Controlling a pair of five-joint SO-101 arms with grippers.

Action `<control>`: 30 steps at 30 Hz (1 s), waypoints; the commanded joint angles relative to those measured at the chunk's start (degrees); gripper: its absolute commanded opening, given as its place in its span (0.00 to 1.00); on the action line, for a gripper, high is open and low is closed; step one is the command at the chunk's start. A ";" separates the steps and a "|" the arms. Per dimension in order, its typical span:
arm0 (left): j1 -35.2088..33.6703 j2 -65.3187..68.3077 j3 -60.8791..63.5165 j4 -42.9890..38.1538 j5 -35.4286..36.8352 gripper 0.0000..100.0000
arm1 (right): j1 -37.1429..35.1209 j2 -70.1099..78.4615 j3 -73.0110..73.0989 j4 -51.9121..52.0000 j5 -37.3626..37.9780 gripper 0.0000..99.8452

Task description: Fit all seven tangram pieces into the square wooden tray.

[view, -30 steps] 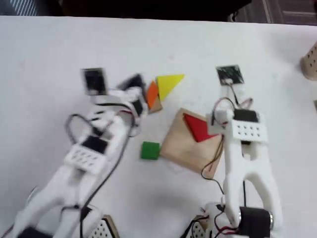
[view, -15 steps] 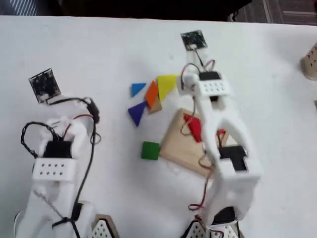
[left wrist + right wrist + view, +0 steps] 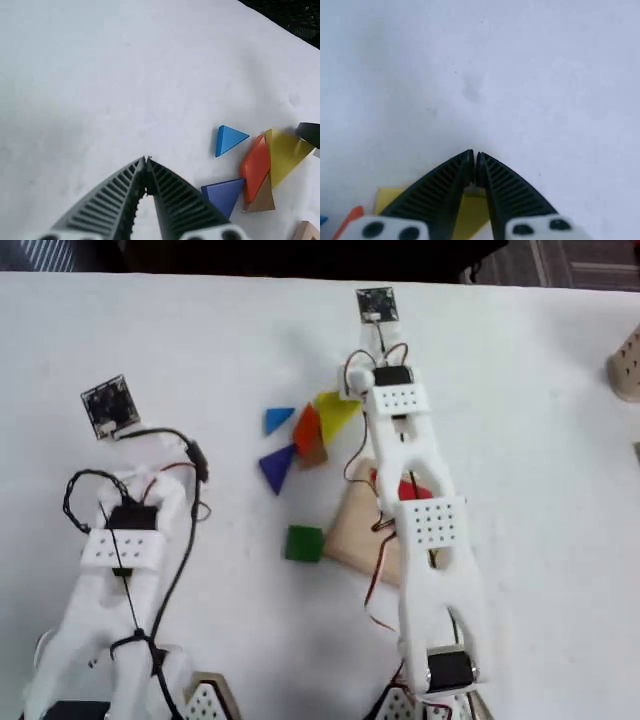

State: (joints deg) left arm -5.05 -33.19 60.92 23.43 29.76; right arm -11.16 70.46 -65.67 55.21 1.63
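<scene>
One red piece [image 3: 414,489] lies in the tray [image 3: 350,526]; we count six more loose on the surface [image 3: 200,340], and both arms' jaws are clenched on nothing

A square wooden tray [image 3: 350,527] lies skewed on the worktop and holds a red triangle [image 3: 413,489]. A green square block [image 3: 303,543] sits just left of it. Beyond them cluster a purple triangle [image 3: 278,468], a small blue triangle [image 3: 278,419], an orange piece [image 3: 307,427], a yellow triangle [image 3: 335,410] and a brown piece [image 3: 317,453].
</scene>
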 commanded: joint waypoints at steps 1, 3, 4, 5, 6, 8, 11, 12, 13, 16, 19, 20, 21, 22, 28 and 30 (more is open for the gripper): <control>-0.22 0.22 -1.58 -2.02 0.09 0.02 | -0.40 4.97 -14.68 7.60 1.14 0.02; 0.66 0.22 -1.49 -1.85 0.09 0.02 | -0.75 6.20 -19.96 16.57 6.33 0.02; 1.10 0.22 -1.49 -1.67 0.00 0.02 | -0.92 6.55 -22.15 21.14 9.32 0.02; 1.54 0.31 -1.41 -1.67 0.00 0.02 | -1.27 6.81 -23.74 24.84 11.78 0.02; 1.80 0.40 -1.41 -1.58 0.00 0.02 | -1.63 7.08 -24.70 28.00 13.71 0.02; 1.80 0.48 -1.41 -1.58 0.00 0.02 | -1.80 7.60 -26.37 32.75 14.42 0.02; 1.80 0.48 -1.32 -1.58 0.00 0.02 | -1.71 8.40 -29.10 37.76 14.42 0.02; 1.80 0.48 -1.23 -1.49 0.00 0.02 | -1.71 8.66 -29.63 39.60 14.42 0.02; 1.80 0.40 -0.79 -1.58 0.00 0.02 | -1.80 8.66 -29.80 41.19 14.42 0.02; 1.80 0.13 -0.53 -1.67 0.00 0.02 | -1.80 8.92 -29.71 43.38 14.33 0.02; 2.59 0.13 -0.53 -1.76 0.00 0.02 | -1.63 8.66 -29.71 43.56 13.54 0.02; 3.03 0.13 -0.44 -1.76 0.00 0.02 | -1.80 8.75 -29.71 43.65 13.45 0.02; 3.56 0.13 -0.44 -1.67 0.00 0.02 | -2.07 8.92 -29.71 43.65 13.36 0.02; 4.00 0.13 -0.35 -1.67 0.00 0.02 | -2.33 8.92 -29.71 43.74 13.36 0.02; 4.35 0.57 -0.44 -1.93 0.00 0.02 | -2.24 8.48 -27.52 44.09 13.27 0.02; 4.35 0.57 -0.44 -1.93 0.00 0.02 | -2.77 7.52 -25.32 44.09 13.36 0.02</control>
State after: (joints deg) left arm -1.71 -32.92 60.92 23.43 29.76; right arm -12.66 79.87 -92.75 97.93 15.34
